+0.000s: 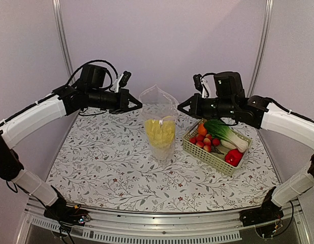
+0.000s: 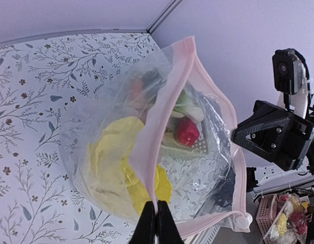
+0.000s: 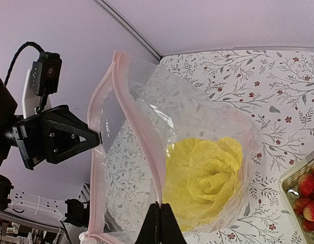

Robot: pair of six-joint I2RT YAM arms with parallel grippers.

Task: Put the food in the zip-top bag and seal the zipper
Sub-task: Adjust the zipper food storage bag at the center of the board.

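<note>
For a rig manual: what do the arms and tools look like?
The left arm and right arm have white shells, black joints. The left tool and right tool are black, tapering wedges; a black cable loops over the left wrist.

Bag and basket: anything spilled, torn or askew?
Nothing stands out. The bag stands upright, mouth open, pinched by the left tool and right tool. The cabbage sits inside; the other food lies in the basket.

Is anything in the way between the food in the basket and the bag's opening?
The right gripper and its arm are. The zip-top bag stands beside the basket, its mouth pinched open by the left gripper and the right gripper.
</note>
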